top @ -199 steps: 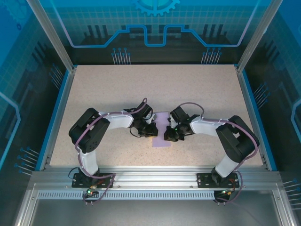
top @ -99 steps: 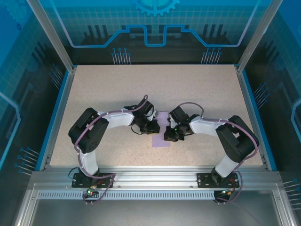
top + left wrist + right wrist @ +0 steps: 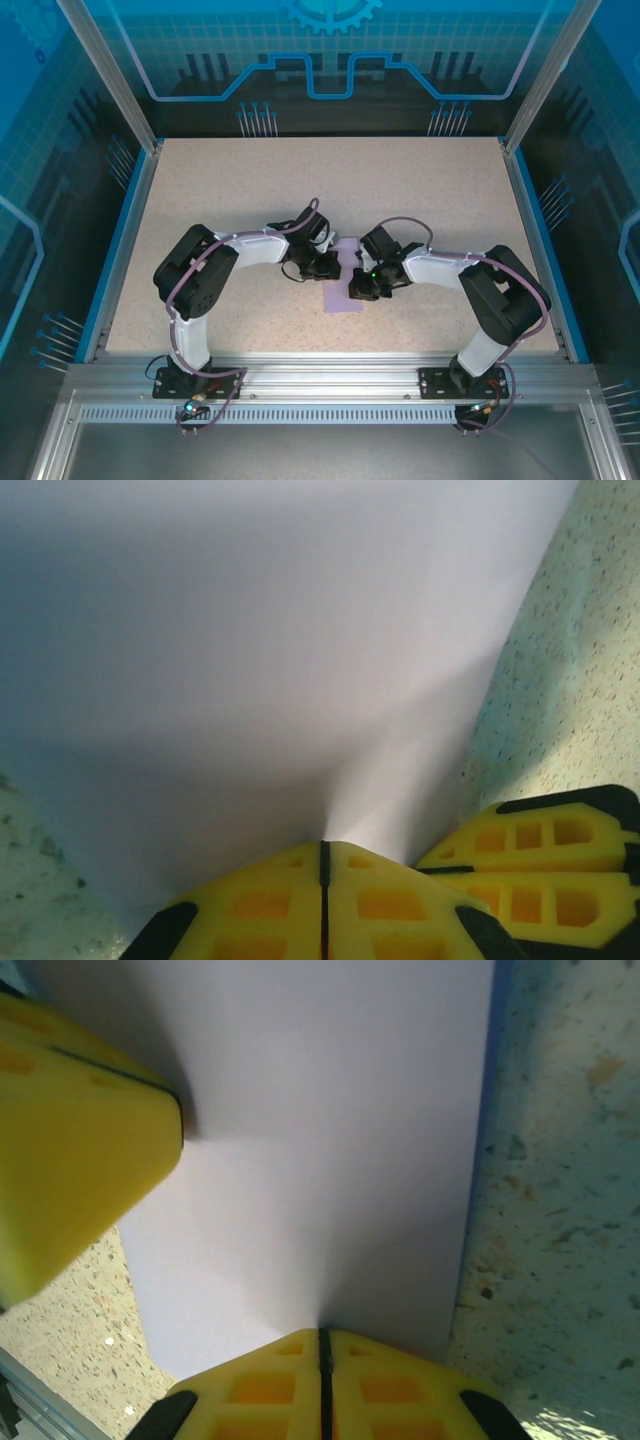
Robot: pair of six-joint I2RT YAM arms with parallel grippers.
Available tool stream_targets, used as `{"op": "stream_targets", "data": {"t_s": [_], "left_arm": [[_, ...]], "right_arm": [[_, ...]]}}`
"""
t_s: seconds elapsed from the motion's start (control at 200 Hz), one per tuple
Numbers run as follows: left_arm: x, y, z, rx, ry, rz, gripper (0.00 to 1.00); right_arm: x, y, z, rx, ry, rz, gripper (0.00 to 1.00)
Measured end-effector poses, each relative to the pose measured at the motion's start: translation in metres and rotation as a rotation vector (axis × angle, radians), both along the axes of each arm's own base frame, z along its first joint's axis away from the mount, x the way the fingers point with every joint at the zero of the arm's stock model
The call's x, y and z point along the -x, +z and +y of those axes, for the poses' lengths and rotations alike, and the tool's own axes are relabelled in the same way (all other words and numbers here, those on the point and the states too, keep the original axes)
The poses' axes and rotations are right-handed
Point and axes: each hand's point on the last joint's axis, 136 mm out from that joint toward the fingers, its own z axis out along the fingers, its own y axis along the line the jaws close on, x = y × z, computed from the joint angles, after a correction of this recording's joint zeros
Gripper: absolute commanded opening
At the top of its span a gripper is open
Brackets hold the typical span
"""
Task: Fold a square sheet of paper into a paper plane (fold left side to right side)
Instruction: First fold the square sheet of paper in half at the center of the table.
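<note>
The lavender sheet of paper (image 3: pixel 344 301) lies on the table as a narrow upright strip between the two arms. My left gripper (image 3: pixel 326 268) is shut, and its yellow fingertips (image 3: pixel 322 880) rest against the paper (image 3: pixel 260 640), which fills most of the left wrist view. My right gripper (image 3: pixel 358 288) is shut too, its fingertips (image 3: pixel 322 1380) touching the paper (image 3: pixel 330 1130) near the right edge. The left gripper's yellow fingers (image 3: pixel 80 1140) press on the sheet's upper left in the right wrist view. The right gripper's fingers (image 3: pixel 540 870) sit beside the sheet's edge.
The speckled beige tabletop (image 3: pixel 330 185) stretches wide behind the arms. A blue rail (image 3: pixel 120 240) and metal frame posts (image 3: pixel 105 75) border it. The aluminium base rail (image 3: pixel 320 385) runs along the near edge.
My left gripper has slid along the paper toward the far end, staying shut. The right gripper has kept its place on the sheet.
</note>
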Motion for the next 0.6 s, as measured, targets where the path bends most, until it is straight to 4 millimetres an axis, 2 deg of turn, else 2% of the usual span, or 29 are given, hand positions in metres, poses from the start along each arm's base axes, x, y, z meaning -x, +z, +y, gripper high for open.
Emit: {"op": "stream_targets", "data": {"t_s": [0.215,0.6], "left_arm": [[-0.006,-0.007,0.009,0.0,0.027,-0.017,0.07],[-0.009,-0.008,0.01,0.016,0.02,-0.032,0.06]], "right_arm": [[0.001,0.0,-0.001,0.009,0.013,-0.001,0.09],[0.001,-0.001,-0.001,0.017,0.033,-0.001,0.09]]}}
